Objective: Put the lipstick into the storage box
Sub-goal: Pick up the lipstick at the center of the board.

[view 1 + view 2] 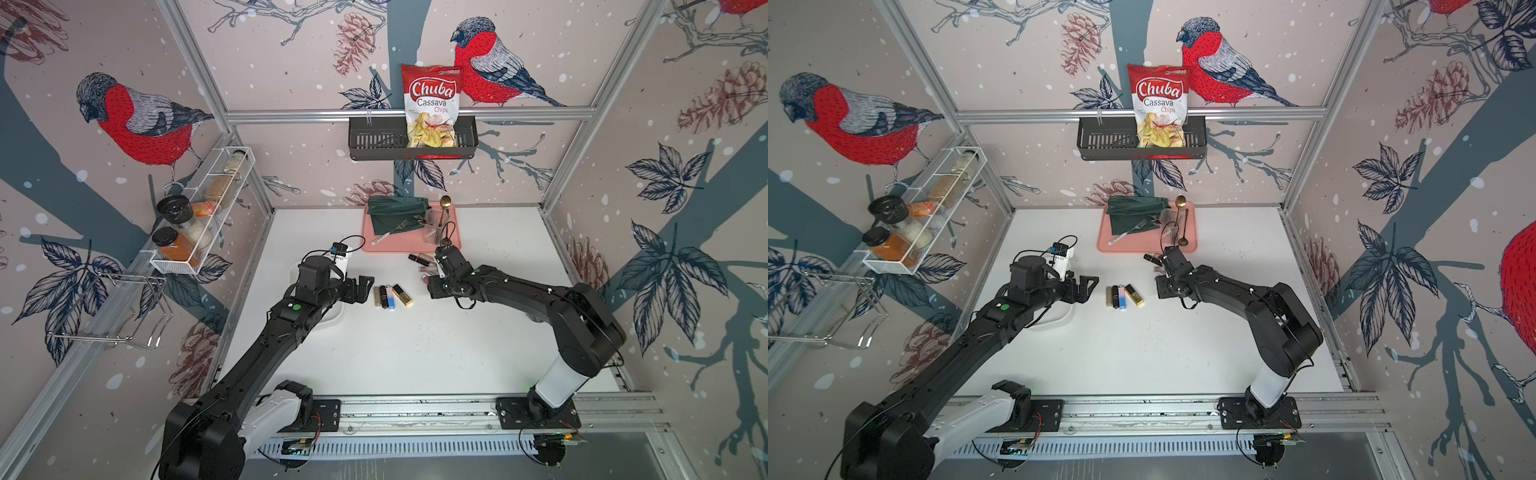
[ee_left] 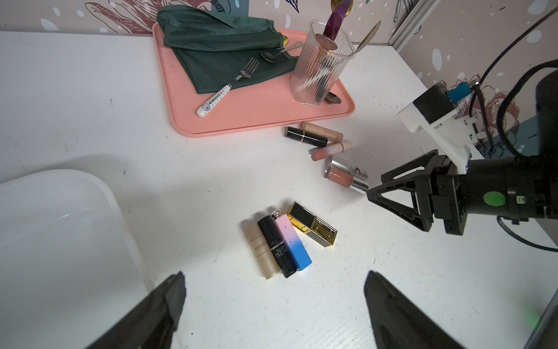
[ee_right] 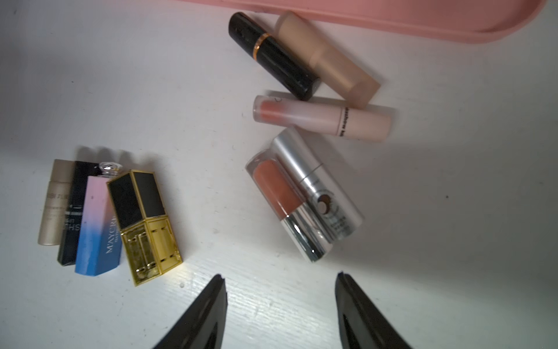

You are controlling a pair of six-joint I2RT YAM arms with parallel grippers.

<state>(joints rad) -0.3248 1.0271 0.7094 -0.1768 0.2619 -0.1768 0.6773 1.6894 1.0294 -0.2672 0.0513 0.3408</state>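
Reference landmark: the flat pink plastic tray (image 2: 250, 121) at the back of the white surface (image 1: 415, 353).

**Task items**
- The white plastic storage box (image 2: 60, 229), rounded-rectangular with low walls, sits well out from the tray's front left corner. The left arm covers part of it in both top views.
- All nine lipsticks lie on the surface, outside the box.
- A cluster of five tubes (image 2: 330, 148) lies just off the tray's front edge, near its right corner:
  - a black tube with a gold band (image 3: 271, 54)
  - a frosted beige tube (image 3: 326, 57)
  - a pale pink gloss tube (image 3: 320, 117)
  - a silver tube (image 3: 314, 184)
  - a clear orange gloss tube with a silver cap (image 3: 280, 196)
- A row of four (image 2: 287, 241) lies farther out from the same edge, the sticks side by side and touching:
  - a beige round tube (image 2: 262, 250)
  - a black round tube (image 2: 276, 244)
  - a pink-to-blue square stick (image 2: 294, 241)
  - a gold-and-black square case (image 2: 314, 225)

**Claws**
- The left claw (image 1: 362, 287) hangs as far out from the tray as the row of four, nearer the tray's left end. Its fingers are spread wide and hold nothing.
- The right claw (image 3: 281, 275) sits low, just outside the cluster of five on the side away from the tray. Its fingers are apart with only bare surface between them. I cannot tell whether a tip touches the silver cap.
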